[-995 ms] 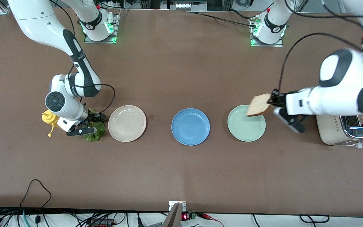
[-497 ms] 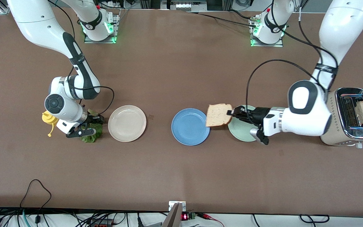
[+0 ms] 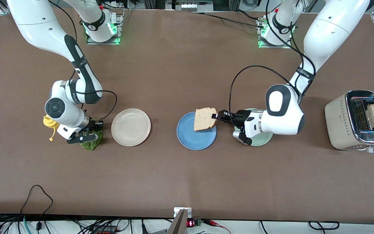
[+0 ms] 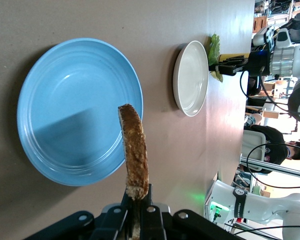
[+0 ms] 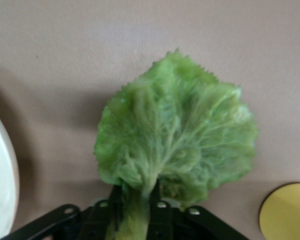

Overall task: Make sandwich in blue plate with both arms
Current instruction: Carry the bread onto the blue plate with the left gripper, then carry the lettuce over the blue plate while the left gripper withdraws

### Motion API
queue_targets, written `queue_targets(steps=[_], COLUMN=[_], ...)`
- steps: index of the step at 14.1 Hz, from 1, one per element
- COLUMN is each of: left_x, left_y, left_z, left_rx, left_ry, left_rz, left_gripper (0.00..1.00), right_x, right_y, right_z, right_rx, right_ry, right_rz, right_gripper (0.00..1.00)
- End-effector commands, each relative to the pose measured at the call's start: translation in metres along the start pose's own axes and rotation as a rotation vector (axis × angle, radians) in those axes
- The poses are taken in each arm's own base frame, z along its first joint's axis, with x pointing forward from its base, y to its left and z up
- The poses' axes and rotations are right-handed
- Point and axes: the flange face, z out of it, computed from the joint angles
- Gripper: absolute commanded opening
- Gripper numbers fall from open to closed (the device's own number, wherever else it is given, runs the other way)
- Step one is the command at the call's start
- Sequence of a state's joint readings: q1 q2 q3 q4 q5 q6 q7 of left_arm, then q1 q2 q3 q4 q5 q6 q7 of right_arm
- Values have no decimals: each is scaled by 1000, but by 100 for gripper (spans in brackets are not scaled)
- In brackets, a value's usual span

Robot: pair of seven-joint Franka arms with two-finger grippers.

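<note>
Front view: left hand [image 3: 218,117] grips a square brown toast slice [image 3: 204,119] over the round sky-blue plate [image 3: 196,138]; right hand [image 3: 88,132] pinches a crinkled green lettuce leaf [image 3: 91,144] on the brown desk [image 3: 180,71].

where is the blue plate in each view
Front view: blue plate at mid-table, between the cream plate and green plate.
Left wrist view: blue plate fills the frame under the held toast.
Right wrist view: not in it.
Shared landmark: cream plate.
</note>
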State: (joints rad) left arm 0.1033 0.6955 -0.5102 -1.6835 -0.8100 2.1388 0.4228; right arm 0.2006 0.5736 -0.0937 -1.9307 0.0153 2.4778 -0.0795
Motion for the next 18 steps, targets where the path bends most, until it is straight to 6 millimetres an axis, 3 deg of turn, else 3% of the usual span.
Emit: queue_targets(steps=[1,2,5,8,9,10,11,12,15,18], left_x=[0,-1,6,10,9,9,9,11,11,5], left_y=[-7,-11,-26,-35,-37,-38,-38,-39,-28,-19], left_z=[8,14,27,45,47,46,41,35,-8,-59], left_rx=[-28,-42,-113,-100,-98,-91,-85,-71,82,205], left_ry=[15,13,83,141,142,139,141,143,99,17], left_rz=[22,35,48,56,52,59,72,83,216,276], left_gripper=[0,0,0,0,11,63,100,100,100,100], right_x=[11,14,20,38,41,44,47,50,45,45], right_y=[-3,-6,-19,-48,-63,-75,-91,-102,-149,-154], right_z=[-24,-37,-92,-157,-174,-189,-199,-210,-216,-214], right_rx=[12,11,15,42,54,61,69,76,102,100], right_ry=[18,23,13,-47,-59,-58,-42,-17,0,-4], right_rz=[-12,-21,-87,-336,-368,-397,-455,-513,-655,-686], right_gripper=[8,2,0,0,0,0,0,0,0,0])
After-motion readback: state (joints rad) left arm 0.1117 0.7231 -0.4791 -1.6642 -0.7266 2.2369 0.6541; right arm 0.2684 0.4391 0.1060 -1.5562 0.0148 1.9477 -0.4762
